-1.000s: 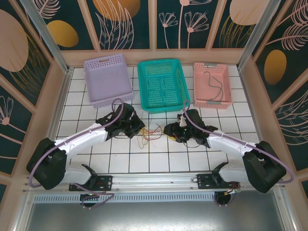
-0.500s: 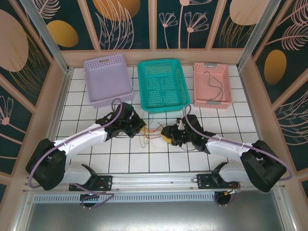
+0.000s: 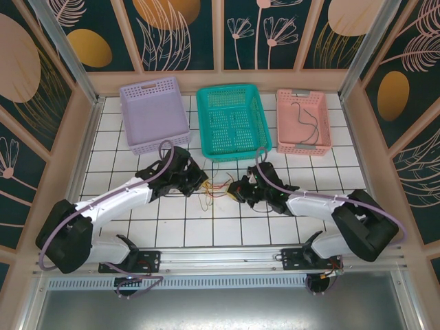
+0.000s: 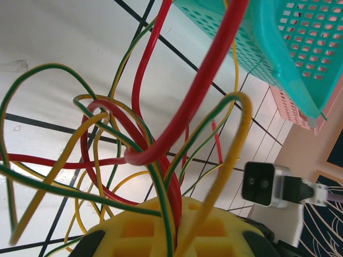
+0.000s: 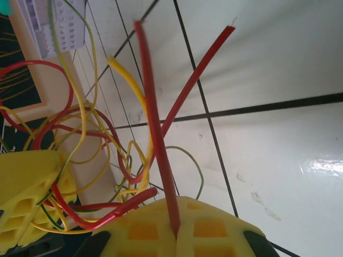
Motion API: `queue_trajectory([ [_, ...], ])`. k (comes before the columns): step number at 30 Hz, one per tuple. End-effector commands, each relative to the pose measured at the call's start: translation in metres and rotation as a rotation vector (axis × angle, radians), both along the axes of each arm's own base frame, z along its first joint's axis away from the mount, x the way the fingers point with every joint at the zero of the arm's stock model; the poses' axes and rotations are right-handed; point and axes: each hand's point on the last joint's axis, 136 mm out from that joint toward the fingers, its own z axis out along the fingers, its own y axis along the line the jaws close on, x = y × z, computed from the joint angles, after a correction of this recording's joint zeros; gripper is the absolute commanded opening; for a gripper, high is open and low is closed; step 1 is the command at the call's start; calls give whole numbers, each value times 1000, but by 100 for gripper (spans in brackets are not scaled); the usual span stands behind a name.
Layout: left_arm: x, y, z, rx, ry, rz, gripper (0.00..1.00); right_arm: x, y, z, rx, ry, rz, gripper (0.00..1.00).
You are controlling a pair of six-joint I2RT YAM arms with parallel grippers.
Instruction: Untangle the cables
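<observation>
- Cables [image 3: 214, 189] in red, yellow and green lie tangled on the white tiled worktop [image 3: 172, 230], between the two grippers and just in front of the teal basket [image 3: 232, 124].
- The left gripper [image 4: 174, 233] is clamped on several red, green and yellow strands of the tangle.
- The right gripper [image 5: 176, 231] is closed on a red cable [image 5: 153, 123].
- The pink basket [image 3: 292, 137] holds a thin dark cable [image 3: 307, 122].
- Both arms reach inward, low over the worktop, with their grippers facing each other close together.

Seen from overhead, the cables [image 3: 214, 192] are too small to tell strands apart.
</observation>
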Motion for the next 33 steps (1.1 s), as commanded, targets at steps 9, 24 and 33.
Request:
queue_trajectory([
  [9, -1, 89, -42, 348, -5, 117, 17, 6, -66, 22, -265, -137, 67, 0],
  [24, 16, 22, -4, 94, -6, 50, 41, 37, -74, 51, -268, -201, 76, 0],
  [33, -21, -62, -16, 149, -32, -232, 36, 46, -75, 52, -280, -188, 67, 0],
])
